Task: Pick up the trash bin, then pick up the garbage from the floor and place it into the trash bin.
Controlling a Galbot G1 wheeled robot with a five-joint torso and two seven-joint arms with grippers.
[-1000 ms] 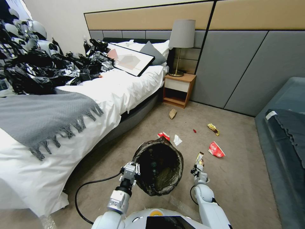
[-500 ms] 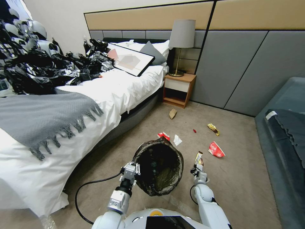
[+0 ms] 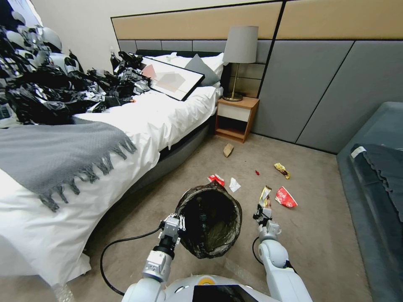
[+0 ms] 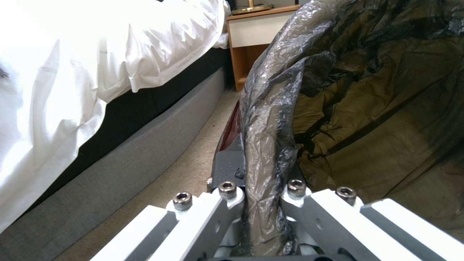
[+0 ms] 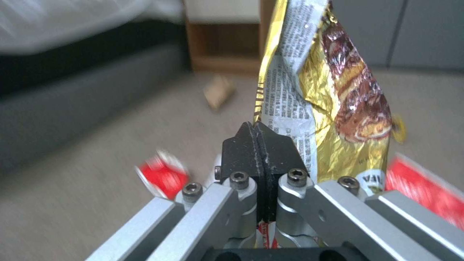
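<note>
We hold the trash bin (image 3: 208,222) off the floor, our left gripper (image 3: 173,221) with jaws clamped on its bagged rim. Our right gripper (image 3: 262,214), jaws pinched on a gold snack wrapper (image 3: 264,196), hangs beside the bin. Red wrappers (image 3: 286,197), tissue (image 3: 234,184) and brown paper (image 3: 228,149) remain on the carpet; the bed (image 3: 126,138) crowds our left.

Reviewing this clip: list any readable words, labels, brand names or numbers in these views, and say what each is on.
"VA": partial letters at the lower edge of the gold snack wrapper clamped in the right gripper.
Fine print on the same wrapper's white panel: too small to read.
Red-and-white wrappers on the carpet: markings too small to read.
The trash bin, held by the left gripper: no text visible.
</note>
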